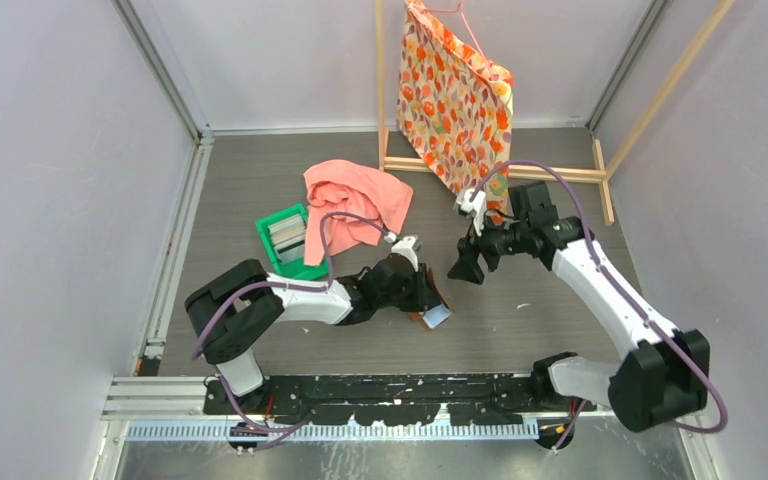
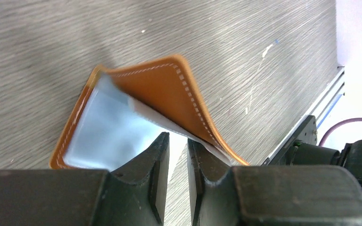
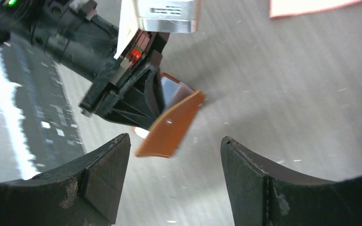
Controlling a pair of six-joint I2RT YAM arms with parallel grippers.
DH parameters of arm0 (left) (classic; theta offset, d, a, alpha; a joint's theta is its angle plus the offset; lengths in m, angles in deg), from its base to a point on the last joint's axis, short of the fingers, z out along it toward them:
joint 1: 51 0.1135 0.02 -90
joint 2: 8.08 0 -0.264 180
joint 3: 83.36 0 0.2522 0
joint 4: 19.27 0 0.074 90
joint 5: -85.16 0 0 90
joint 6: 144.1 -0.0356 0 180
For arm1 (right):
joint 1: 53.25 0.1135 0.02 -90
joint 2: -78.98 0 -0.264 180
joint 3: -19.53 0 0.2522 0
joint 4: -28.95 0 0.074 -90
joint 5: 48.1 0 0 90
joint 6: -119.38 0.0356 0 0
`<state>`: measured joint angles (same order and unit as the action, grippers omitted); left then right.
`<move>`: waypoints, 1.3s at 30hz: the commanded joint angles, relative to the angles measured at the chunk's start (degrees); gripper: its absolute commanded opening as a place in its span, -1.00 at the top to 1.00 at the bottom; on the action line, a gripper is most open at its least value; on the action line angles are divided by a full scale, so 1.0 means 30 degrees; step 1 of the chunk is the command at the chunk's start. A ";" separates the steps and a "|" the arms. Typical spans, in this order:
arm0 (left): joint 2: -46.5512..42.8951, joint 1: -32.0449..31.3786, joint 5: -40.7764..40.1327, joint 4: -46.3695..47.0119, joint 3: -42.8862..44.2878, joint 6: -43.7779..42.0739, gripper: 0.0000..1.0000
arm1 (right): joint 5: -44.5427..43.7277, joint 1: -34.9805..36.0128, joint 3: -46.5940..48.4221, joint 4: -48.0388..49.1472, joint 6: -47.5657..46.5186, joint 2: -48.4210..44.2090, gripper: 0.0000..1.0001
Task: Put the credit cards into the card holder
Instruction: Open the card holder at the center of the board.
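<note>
The card holder (image 1: pixel 436 310), a brown leather wallet, is folded open near the table's middle. In the left wrist view the card holder (image 2: pixel 160 89) shows a brown flap over pale grey-blue pockets. My left gripper (image 1: pixel 422 290) is partly open at the card holder, and a pale inner layer lies across the tips of the left gripper (image 2: pixel 178 141). My right gripper (image 1: pixel 463 268) hovers just right of it, open and holding nothing. In the right wrist view the right gripper (image 3: pixel 174 146) is spread wide below the card holder (image 3: pixel 172 122). Grey and white credit cards (image 1: pixel 287 235) lie in the green tray.
The green tray (image 1: pixel 263 232) sits at the back left, partly under a pink cloth (image 1: pixel 360 195). A leaf-patterned bag (image 1: pixel 455 90) hangs on a wooden frame (image 1: pixel 600 175) at the back. Grey walls enclose the table on three sides.
</note>
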<state>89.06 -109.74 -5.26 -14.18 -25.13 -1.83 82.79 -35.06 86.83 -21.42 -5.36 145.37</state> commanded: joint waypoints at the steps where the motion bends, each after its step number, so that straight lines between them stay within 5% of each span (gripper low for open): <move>1: 0.0450 0.0085 -0.0370 0.1002 0.1176 -0.0392 0.54 | 0.4457 -0.1011 0.1276 -0.2182 0.5237 0.2391 -0.49; 10: 0.2172 0.0391 -0.1599 -0.0087 0.2667 0.0622 0.29 | 0.0783 -0.0983 0.2014 -0.4136 0.3702 0.4575 -0.75; 19: 0.3244 0.1427 -0.1391 0.0686 0.2686 0.1460 0.28 | -0.4146 -0.0384 0.2277 -0.2329 0.4775 0.6705 -0.47; 24: 0.3681 0.1620 -0.0940 0.0837 0.2535 0.1296 0.28 | -0.6078 -0.0193 0.3110 -0.1288 0.6133 0.8128 -0.14; 31: 0.4353 0.1680 -0.0409 0.1036 0.2305 0.0824 0.28 | -0.6427 -0.0082 0.3046 0.0557 0.7273 0.8661 0.09; 36: 0.3934 0.1806 -0.0097 0.1801 0.1527 0.0210 0.23 | -0.7000 0.0071 0.3779 0.0033 0.7165 1.0327 0.86; 39: 0.3154 0.2082 -0.0016 0.2380 0.0911 -0.0338 0.13 | -0.8539 0.0201 0.3991 -0.0335 0.7334 1.1313 0.98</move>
<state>99.97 -104.43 -5.42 -6.01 -19.03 1.07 62.57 -35.52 96.93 -22.33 15.51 176.08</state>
